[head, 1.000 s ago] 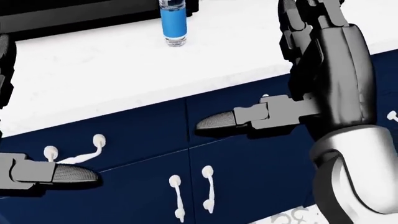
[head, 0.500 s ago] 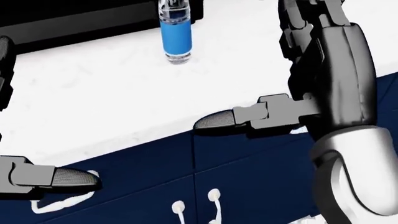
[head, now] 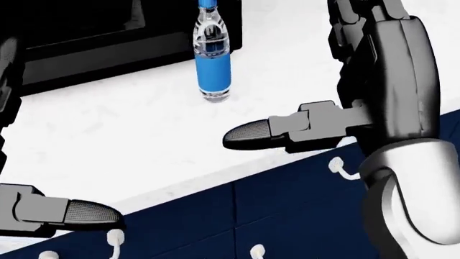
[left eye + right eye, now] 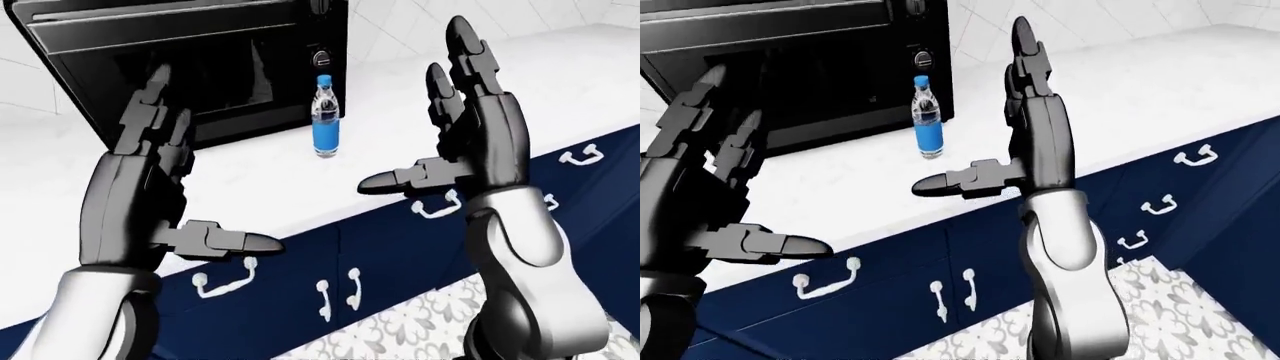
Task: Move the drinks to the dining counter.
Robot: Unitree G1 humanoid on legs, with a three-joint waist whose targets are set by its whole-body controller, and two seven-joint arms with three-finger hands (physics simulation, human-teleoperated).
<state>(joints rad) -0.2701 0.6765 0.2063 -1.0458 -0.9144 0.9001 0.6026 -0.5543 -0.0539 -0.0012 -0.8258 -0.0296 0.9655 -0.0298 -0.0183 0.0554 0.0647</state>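
Note:
A clear water bottle [image 4: 325,124] with a blue label and blue cap stands upright on the white counter [image 4: 520,82], just below the black microwave's right end. Both hands are raised over the counter's near edge, short of the bottle and apart from it. My left hand [image 4: 215,161] is at the left of the left-eye view, open, fingers pointing up and thumb [image 4: 240,243] sticking out to the right. My right hand [image 4: 410,112] is right of the bottle, also open, with its thumb [image 3: 252,135] pointing left below the bottle. Neither hand holds anything.
A black microwave [image 4: 200,67] sits on the counter behind the bottle, against a white tiled wall. Below the counter run navy cabinet doors and drawers [image 4: 400,255] with white handles. Patterned grey floor tile [image 4: 420,322] shows at the bottom.
The whole head view has shifted: the bottle and counter edge slid down the picture and the microwave came into sight, so the camera moved. Both hands kept their open pose.

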